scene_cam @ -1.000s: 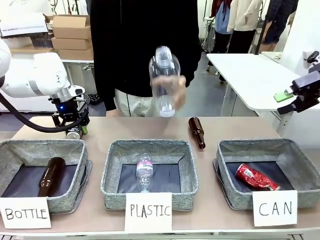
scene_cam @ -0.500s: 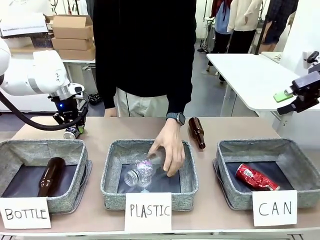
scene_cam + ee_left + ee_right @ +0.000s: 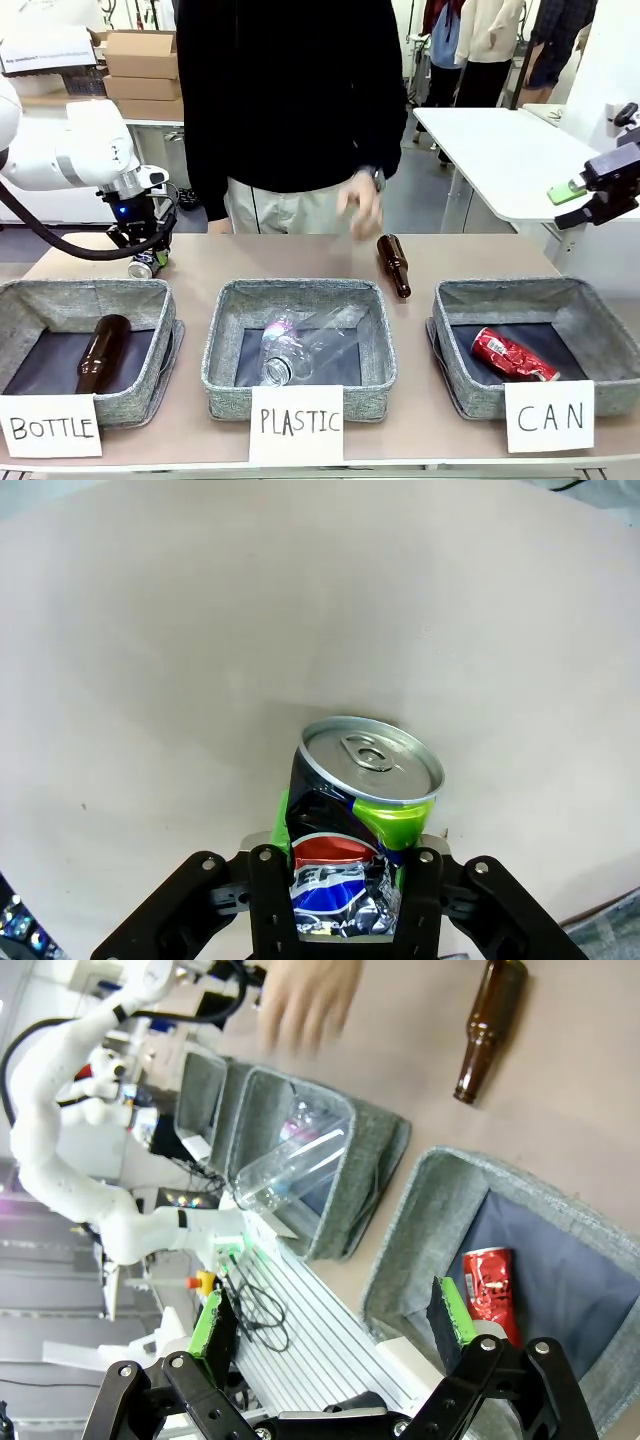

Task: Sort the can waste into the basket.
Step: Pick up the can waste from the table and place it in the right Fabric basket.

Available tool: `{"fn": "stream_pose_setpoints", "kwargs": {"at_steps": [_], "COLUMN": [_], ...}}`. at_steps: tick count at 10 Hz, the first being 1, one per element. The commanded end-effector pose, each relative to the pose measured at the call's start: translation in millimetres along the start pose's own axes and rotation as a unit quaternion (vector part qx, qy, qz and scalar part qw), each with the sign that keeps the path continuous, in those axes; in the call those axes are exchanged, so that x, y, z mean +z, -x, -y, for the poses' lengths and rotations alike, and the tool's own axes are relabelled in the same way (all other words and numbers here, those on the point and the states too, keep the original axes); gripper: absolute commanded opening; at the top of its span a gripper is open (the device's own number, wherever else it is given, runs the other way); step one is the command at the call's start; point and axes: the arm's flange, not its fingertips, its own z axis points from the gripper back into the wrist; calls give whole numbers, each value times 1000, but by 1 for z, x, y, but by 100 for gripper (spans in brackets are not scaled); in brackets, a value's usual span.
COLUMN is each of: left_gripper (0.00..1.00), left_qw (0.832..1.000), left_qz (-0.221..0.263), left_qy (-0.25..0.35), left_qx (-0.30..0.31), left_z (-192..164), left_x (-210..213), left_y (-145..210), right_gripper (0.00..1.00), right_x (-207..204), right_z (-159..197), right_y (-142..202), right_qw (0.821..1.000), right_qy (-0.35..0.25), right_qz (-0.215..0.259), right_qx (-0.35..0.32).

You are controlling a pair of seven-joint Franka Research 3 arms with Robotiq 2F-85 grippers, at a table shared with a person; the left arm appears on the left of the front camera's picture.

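- Jaws of the left gripper [image 3: 345, 880] are closed partway on the crumpled waist of the black and silver can [image 3: 360, 820]. Those of the right gripper [image 3: 335, 1325] stand wide apart with nothing between them.
- Nearest, the red can [image 3: 512, 355] lies on its side in the CAN basket [image 3: 510, 287], as it did a second ago, so half of the can waste looks sorted.
- Beside it, the PLASTIC basket [image 3: 225, 340] has changed. A second ago the person held a clear plastic bottle [image 3: 300, 350] up in the air, and it now lies inside. That is the person's sorting, not the cans'.
- Farther back, the held can is at the table's far left, behind the BOTTLE basket [image 3: 20, 300] and well apart from its goal. It has barely shifted over the last second, so the carry across is probably all to come.
- A brown glass bottle [image 3: 393, 264] lies loose on the table, unmoved.
- Farthest, the person's hand [image 3: 362, 205] has pulled back, leaving the crossing clear.
- The left wrist view shows the grip and the can's dents, which the front view leaves small. I cannot tell in either whether the can is off the table.
- The right wrist view looks down into the CAN basket from above.
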Motion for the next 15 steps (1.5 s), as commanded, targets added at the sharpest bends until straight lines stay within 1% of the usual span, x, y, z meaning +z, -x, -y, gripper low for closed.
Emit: {"fn": "stream_pose_setpoints", "kwargs": {"at_steps": [1, 2, 3, 4, 5, 6, 7, 8, 9, 10, 11, 12, 13, 15], "left_gripper": [0, 0, 0, 0, 0, 0, 0, 0, 0, 0, 0, 0, 0, 0], "left_qw": [999, 997, 994, 985, 976, 971, 951, 931, 916, 901, 893, 902, 905, 905], "left_qz": [32, 58, 72, 23, 0, 0, -11, 21, 69, 106, 117, 151, 79, 79], "left_qy": [24, 40, 61, 117, 116, 97, 107, 110, 109, 111, 119, 112, 110, 110], "left_qx": [0, -21, -46, -121, -184, -219, -289, -346, -381, -406, -418, -388, -404, -404], "left_z": [-7, -9, -11, -3, 5, 11, 14, 14, 15, 15, 17, 10, 21, 21], "left_x": [30, 64, 104, 147, 174, 190, 200, 203, 195, 185, 176, 171, 189, 189], "left_y": [13, 33, 63, 107, 147, 190, 241, 292, 337, 359, 369, 362, 362, 362], "right_gripper": [100, 100, 100, 100, 100, 100, 100, 100, 100, 100, 100, 100, 100, 100], "right_x": [2, 2, 2, 2, 2, 2, 2, 2, 2, 2, 2, 2, 2, 2], "right_z": [1, 1, 1, 1, 1, 1, 1, 1, 1, 1, 1, 1, 1, 1], "right_y": [1, 1, 1, 1, 1, 1, 1, 1, 1, 1, 1, 1, 1, 1], "right_qw": [1000, 1000, 1000, 1000, 1000, 1000, 1000, 1000, 1000, 1000, 1000, 1000, 1000, 1000], "right_qy": [4, 4, 4, 4, 4, 4, 4, 4, 4, 4, 4, 4, 4, 4], "right_qz": [3, 3, 3, 3, 3, 3, 3, 3, 3, 3, 3, 3, 3, 3], "right_qx": [15, 15, 15, 15, 15, 15, 15, 15, 15, 15, 15, 15, 15, 15]}}
